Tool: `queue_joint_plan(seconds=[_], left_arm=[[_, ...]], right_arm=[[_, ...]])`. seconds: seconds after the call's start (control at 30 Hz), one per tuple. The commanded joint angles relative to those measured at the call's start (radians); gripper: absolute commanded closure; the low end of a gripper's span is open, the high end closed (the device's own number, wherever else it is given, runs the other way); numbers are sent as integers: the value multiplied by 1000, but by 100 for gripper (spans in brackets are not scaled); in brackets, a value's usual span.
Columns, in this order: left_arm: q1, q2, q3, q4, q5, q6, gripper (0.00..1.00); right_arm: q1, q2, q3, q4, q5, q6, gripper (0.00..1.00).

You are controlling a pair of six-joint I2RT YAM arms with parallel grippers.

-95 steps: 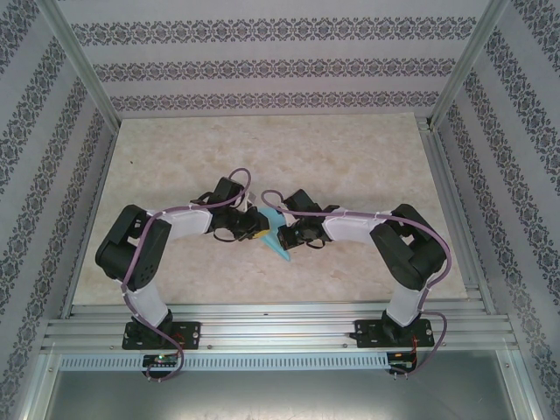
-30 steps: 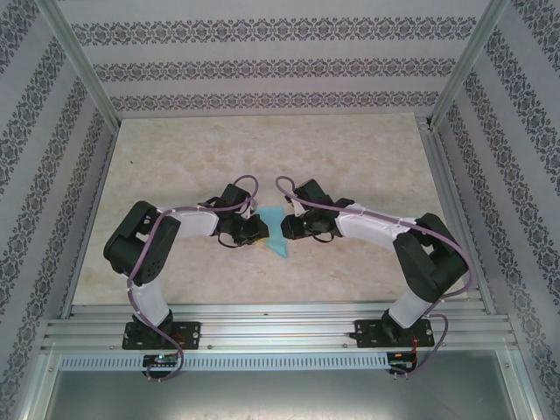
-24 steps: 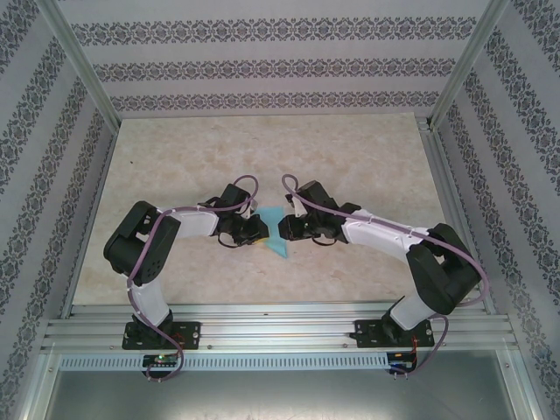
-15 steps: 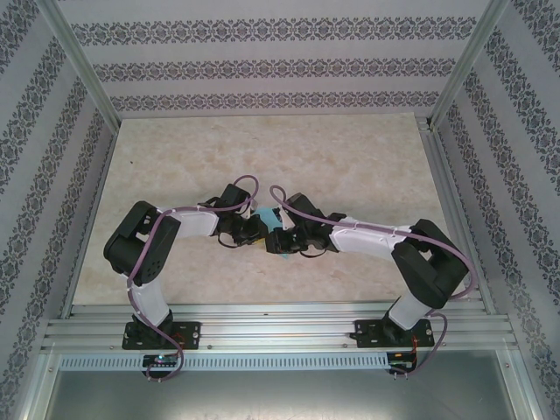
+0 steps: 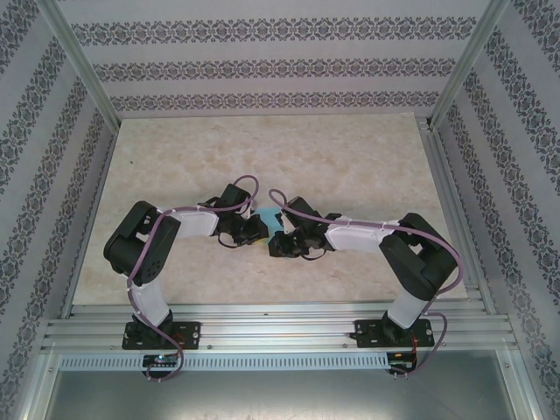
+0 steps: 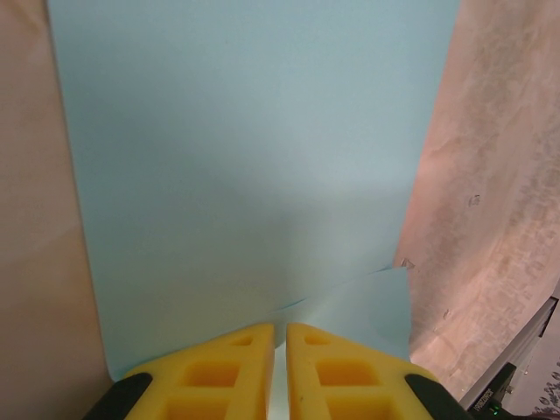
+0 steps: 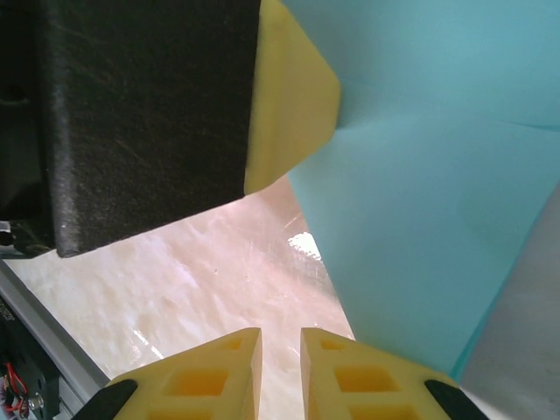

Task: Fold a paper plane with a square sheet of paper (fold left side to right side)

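Note:
The turquoise paper [image 5: 269, 218] is folded into layers and sits between the two grippers at mid-table. In the left wrist view the paper [image 6: 254, 157] stretches away from my left gripper [image 6: 280, 337], whose yellow fingers are shut on its near edge; a folded flap crosses just beyond them. In the top view the left gripper [image 5: 255, 229] is at the paper's left. My right gripper [image 5: 279, 244] has its fingers almost together over bare table [image 7: 201, 280] with nothing between them. The paper [image 7: 437, 192] runs up to the right of the right gripper [image 7: 280, 343].
The left gripper's black body [image 7: 140, 114] and its yellow pad [image 7: 293, 96] stand close ahead of the right gripper. The pale marble tabletop [image 5: 350, 157] is bounded by aluminium rails [image 5: 280, 328] in front and patterned walls on the other sides.
The right arm has swung its gripper leftward and toward the near edge, from the paper's right side to just in front of it. The left arm has lowered its gripper a little, holding the paper.

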Motion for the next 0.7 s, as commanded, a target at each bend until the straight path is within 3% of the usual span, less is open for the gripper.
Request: queue_joint_plan(seconds=[0.0,0.67], left_arm=[[-19,54,-24,-94,-92,26,85],[-19,61,-25,-96,-102,30,85]], right_arm=[[-11,11,-18,3,-15,11,81],[-25,42,-51,-5,-17,18,81]])
